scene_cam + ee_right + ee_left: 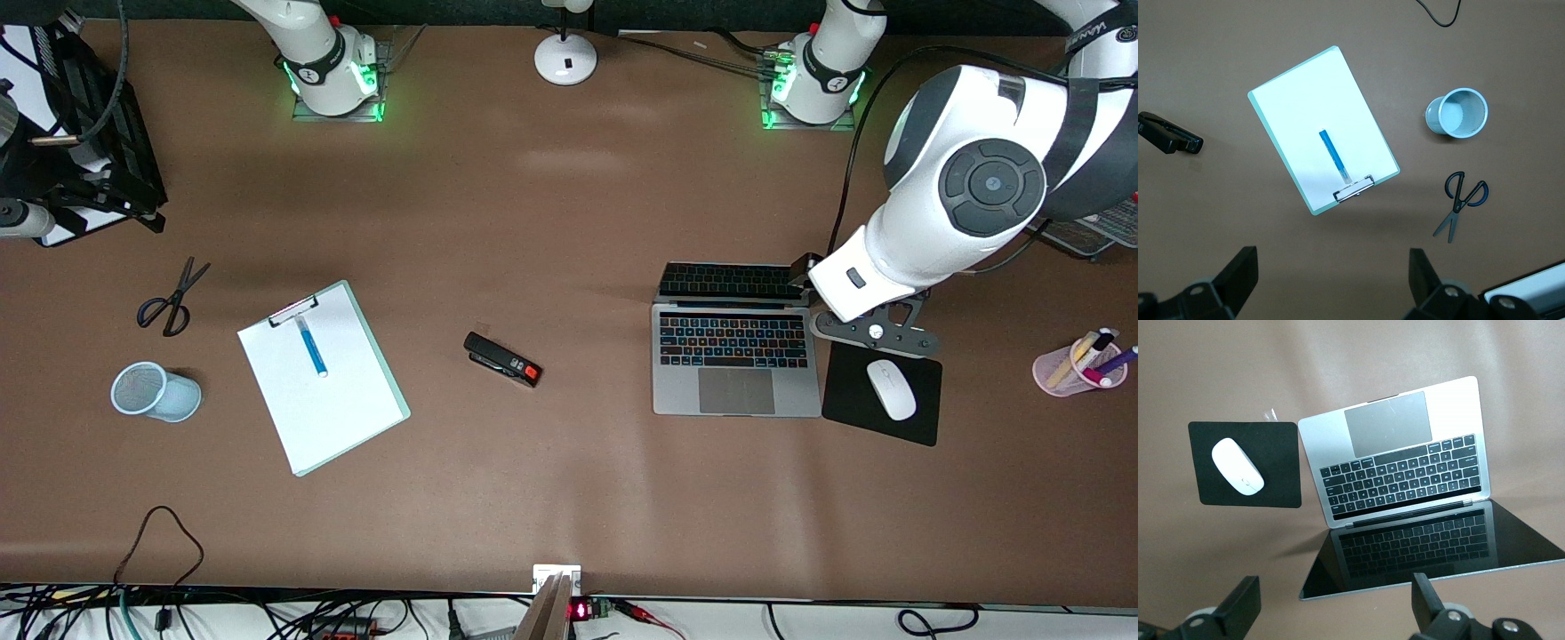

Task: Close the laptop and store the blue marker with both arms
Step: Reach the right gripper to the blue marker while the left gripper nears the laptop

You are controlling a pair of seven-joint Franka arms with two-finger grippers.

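The silver-grey laptop [736, 356] lies open toward the left arm's end of the table, its keys lit in many colours and its dark screen [729, 280] raised; it also shows in the left wrist view [1405, 460]. My left gripper [1335, 607] is open and empty, up over the table at the screen's top edge. In the front view it is mostly hidden under its white wrist [858, 280]. The blue marker [312, 347] lies on a white clipboard [329, 400] toward the right arm's end. My right gripper [1331, 280] is open and empty, high over the table near the clipboard's [1305, 113] clip end and the marker [1334, 155].
A black mouse pad [925, 418] with a white mouse [891, 388] lies beside the laptop. A pink cup of pens [1076, 369] stands past it. A black stapler [503, 359], scissors [173, 298] and a light-blue mesh cup [156, 391] lie around the clipboard.
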